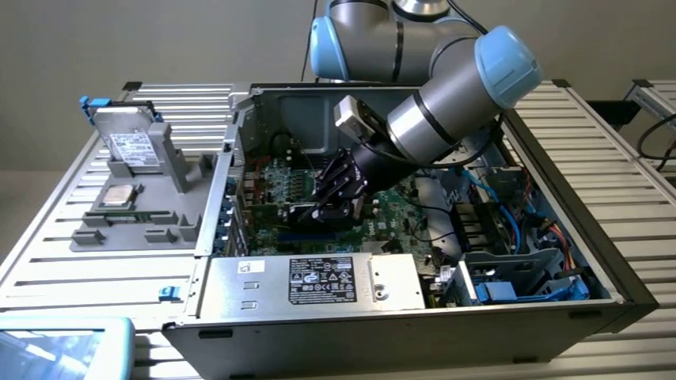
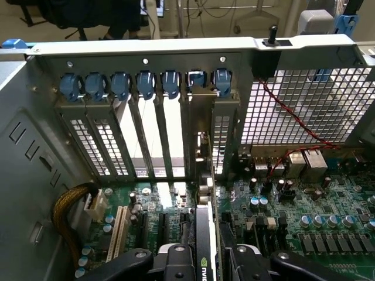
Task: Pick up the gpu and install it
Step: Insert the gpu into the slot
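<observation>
The gpu [image 2: 203, 234] stands on edge inside the open computer case [image 1: 370, 344], low over the green motherboard [image 1: 396, 202]. Its silver bracket [image 2: 203, 153] sits against the rear slot openings under the blue clips [image 2: 145, 83]. Gripper [image 1: 325, 212] is only narrowly apart, fingers [image 2: 176, 260] clamped on the card's two faces. At the exterior view's left, well apart, a grey fixture [image 1: 158, 233] holds a hard drive [image 1: 132, 146].

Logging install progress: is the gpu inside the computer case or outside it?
Inside. The gpu stands on edge over the motherboard, gripped by the tool. Whether it is fully seated: cannot tell.
</observation>
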Controlling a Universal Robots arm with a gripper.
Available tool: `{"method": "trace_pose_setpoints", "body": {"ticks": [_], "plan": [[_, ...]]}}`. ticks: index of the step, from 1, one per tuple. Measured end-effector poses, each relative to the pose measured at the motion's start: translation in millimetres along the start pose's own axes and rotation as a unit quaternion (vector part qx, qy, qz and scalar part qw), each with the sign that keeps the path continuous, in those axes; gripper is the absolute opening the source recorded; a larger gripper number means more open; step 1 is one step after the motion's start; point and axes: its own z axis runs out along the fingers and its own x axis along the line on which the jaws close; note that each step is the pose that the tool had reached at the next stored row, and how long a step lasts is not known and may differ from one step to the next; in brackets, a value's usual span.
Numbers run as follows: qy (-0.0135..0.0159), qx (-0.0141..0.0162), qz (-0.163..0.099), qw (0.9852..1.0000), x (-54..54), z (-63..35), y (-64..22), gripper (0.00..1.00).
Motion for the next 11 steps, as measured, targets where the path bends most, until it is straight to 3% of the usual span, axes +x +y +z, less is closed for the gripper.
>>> {"method": "trace_pose_setpoints", "body": {"ticks": [11], "plan": [[-0.0002, 0.0000, 0.000, 1.0000, 0.9, 0.0, 0.0, 0.28]]}}
